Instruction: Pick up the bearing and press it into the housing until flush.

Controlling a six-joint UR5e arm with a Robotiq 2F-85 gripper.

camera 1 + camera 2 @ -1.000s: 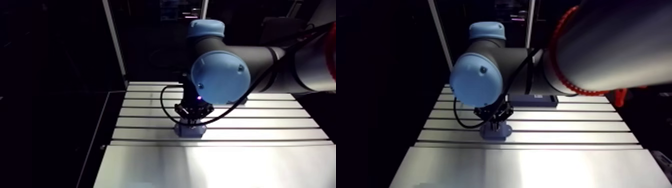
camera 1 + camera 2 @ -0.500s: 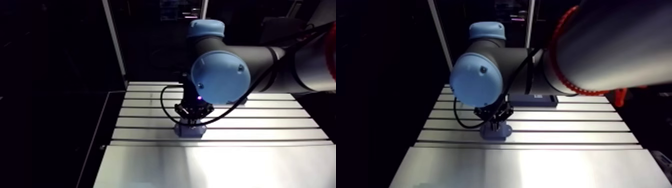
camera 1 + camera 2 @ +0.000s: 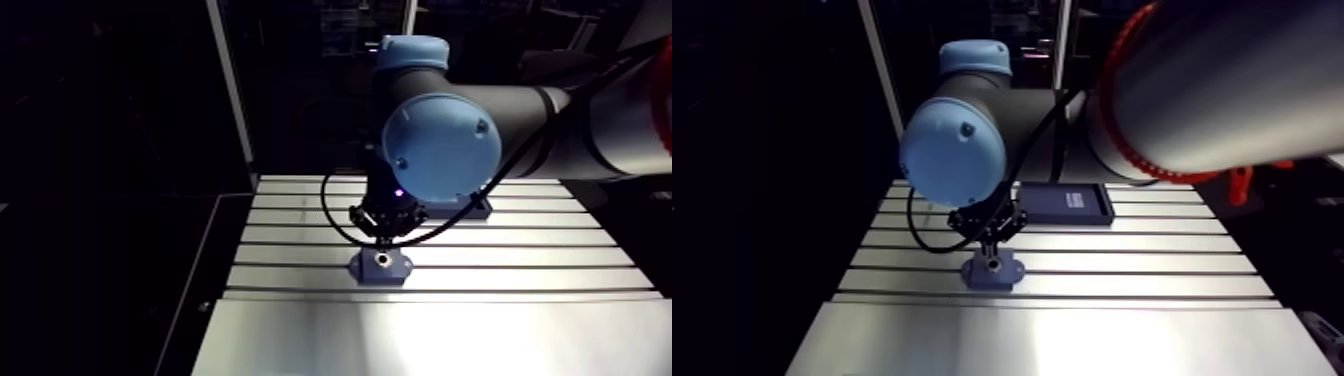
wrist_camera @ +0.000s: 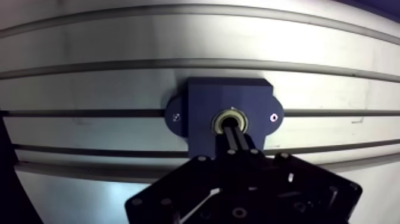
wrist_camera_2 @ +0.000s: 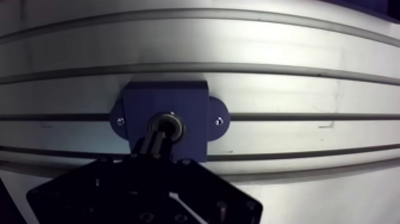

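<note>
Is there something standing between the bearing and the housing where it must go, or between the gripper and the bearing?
Nothing visible stands in the way. In the wrist view the bearing already sits in the bore of the blue housing. The gripper hangs directly over it, fingers together, with nothing between them.

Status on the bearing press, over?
Tool shut, empty, above housing. Bearing in bore, looks flush. Dark flat box behind, clear of it.
</note>
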